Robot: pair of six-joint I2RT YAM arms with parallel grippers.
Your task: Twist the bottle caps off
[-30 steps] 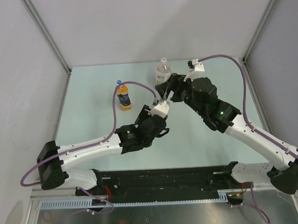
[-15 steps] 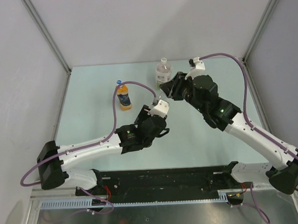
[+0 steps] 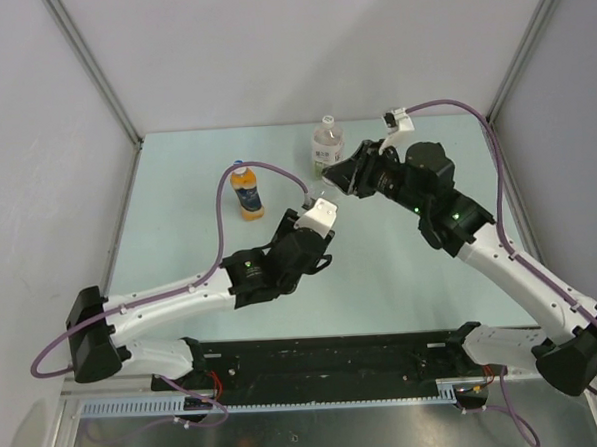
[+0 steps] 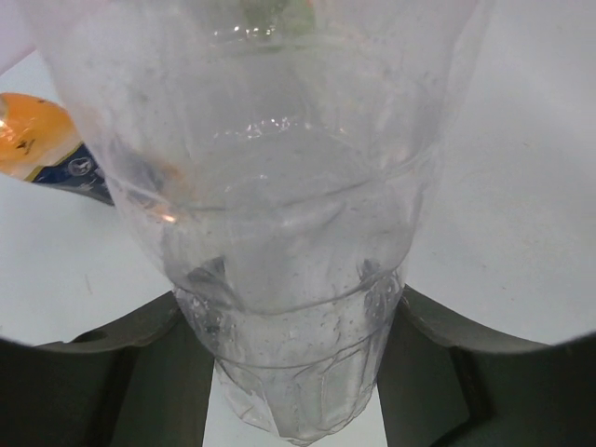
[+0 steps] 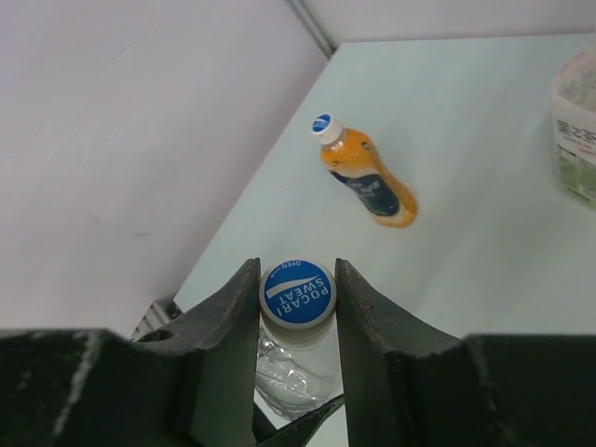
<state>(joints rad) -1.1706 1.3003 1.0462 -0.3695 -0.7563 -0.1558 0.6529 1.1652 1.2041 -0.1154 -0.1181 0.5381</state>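
Blue cap pinched by right gripper, clear bottle clamped in left gripper.

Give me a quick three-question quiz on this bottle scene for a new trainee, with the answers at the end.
1. True or false: the right gripper is closed on the blue cap of the clear bottle.
2. Multiple choice: the left gripper grips that bottle A) by its cap, B) by its body, C) not at all.
3. Fill in: the orange bottle has its screw cap ____ (on or off).
Key: 1 true; 2 B; 3 on.
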